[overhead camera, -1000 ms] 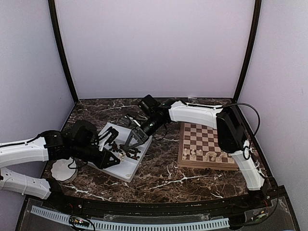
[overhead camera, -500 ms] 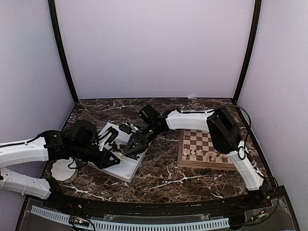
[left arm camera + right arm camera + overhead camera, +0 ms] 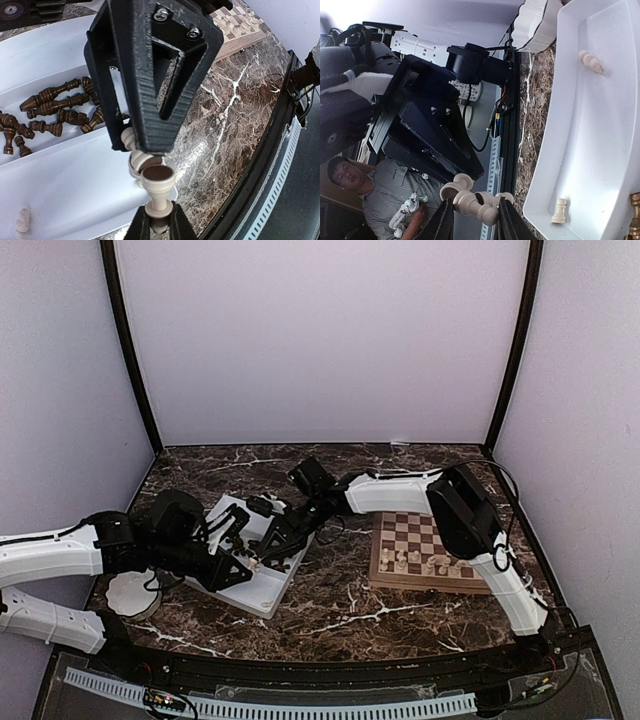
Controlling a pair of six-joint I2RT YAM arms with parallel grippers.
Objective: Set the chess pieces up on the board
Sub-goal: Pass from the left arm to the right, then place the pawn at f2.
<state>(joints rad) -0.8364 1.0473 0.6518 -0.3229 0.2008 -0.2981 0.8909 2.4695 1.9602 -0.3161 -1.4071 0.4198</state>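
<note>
Left claw (image 3: pixel 134 147) pinches a pale piece (image 3: pixel 157 182). Right claw (image 3: pixel 475 217) is closing on its free end, so a handover toward the board (image 3: pixel 440 525) looks likely.

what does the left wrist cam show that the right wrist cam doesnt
Only the left wrist view: a corner of the board with pale pieces standing on it, and the heap of dark pieces in one compartment of the white tray.
Only the right wrist view: the white scalloped bowl and a person in a striped shirt.
Both: that tray, the marble tabletop, and a pale piece at the tip of the left claw, with the fingers of the right claw either side of it.
</note>
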